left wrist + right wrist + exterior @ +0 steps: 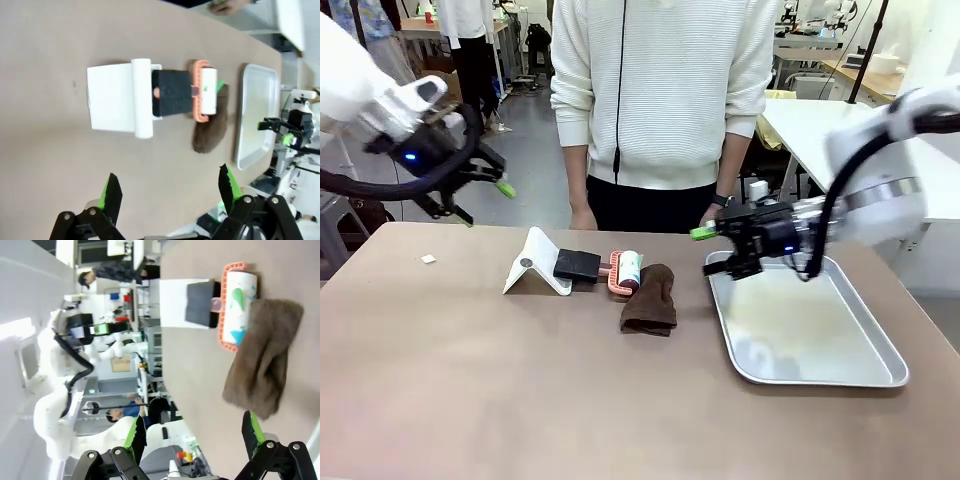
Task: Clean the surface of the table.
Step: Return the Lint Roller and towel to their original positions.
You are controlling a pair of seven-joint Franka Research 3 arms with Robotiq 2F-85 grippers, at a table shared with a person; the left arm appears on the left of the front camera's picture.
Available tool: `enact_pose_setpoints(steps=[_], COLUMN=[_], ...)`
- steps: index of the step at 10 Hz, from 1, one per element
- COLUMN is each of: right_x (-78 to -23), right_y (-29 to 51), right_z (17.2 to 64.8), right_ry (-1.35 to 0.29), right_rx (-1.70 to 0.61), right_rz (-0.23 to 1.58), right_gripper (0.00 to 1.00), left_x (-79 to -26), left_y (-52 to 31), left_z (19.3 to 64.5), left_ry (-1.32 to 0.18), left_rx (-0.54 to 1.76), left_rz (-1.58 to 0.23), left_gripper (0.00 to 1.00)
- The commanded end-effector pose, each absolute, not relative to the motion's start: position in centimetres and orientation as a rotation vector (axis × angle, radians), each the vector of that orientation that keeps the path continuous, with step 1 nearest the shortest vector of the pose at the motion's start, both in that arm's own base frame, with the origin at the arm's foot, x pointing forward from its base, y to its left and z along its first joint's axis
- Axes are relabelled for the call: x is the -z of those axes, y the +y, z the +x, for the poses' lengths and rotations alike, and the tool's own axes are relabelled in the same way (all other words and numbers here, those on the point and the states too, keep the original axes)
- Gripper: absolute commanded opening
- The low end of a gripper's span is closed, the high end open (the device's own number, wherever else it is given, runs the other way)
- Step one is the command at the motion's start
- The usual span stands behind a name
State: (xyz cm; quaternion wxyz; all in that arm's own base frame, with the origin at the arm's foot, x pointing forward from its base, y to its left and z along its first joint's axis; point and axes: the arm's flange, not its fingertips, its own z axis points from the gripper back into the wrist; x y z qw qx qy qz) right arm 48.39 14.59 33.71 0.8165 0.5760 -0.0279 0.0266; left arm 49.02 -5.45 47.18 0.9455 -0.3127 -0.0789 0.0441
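**Cloth lies nearer my right end effector, long axis running toward me**

Bare brownish-taupe surface [520, 400] spreads nearest the front camera, with all the cleaning things grouped farther back toward the person. From my right end effector [712, 240], which hangs with its fingers spread and nothing between them over the far-left corner of the metal tray [880, 372], the brown cloth [649, 298] lies just to its left and lower, flat on the surface. In the right wrist view, the cloth [262, 364] sits ahead but off-centre, in line with the right-hand finger. Its long axis runs from the person's side toward mine, and its far end touches the orange-framed lint roller [624, 270]. Beyond that sit a black block [577, 265] and a white folded stand [535, 262].

My left end effector [485, 200] is raised above the far-left edge, also spread wide and empty, well apart from the cloth. I judge the right arm the better placed for the pick, closing across the cloth's short width.
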Motion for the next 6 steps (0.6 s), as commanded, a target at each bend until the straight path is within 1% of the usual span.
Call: enact_pose_setpoints(steps=[1,2,3,4,5,6], right_x=[-34.7,-35.0,-35.1,-35.0,-34.8,-34.7], right_y=[10.6,7.7,5.3,3.4,1.7,-0.1], right_z=[45.2,43.8,42.2,40.5,39.2,38.3], right_ry=[-0.07,-0.081,-0.122,-0.151,-0.195,-0.235], right_rx=[-0.035,-0.034,-0.005,0.01,0.023,0.029], right_rz=[1.33,1.473,1.576,1.615,1.633,1.653], right_gripper=[1.0,1.0,1.0,1.0,1.0,1.0], left_x=[-47.4,-46.9,-45.8,-43.9,-41.8,-39.9], left_y=[0.1,3.1,4.9,6.3,7.5,8.3], left_z=[44.0,41.6,39.9,38.8,38.5,39.0], left_ry=[-0.174,-0.156,-0.142,-0.128,-0.139,-0.193], left_rx=[-0.014,0.032,0.061,0.067,0.017,-0.085], left_rz=[-0.781,-0.88,-0.983,-1.1,-1.212,-1.296], left_gripper=[1.0,1.0,1.0,1.0,1.0,1.0])
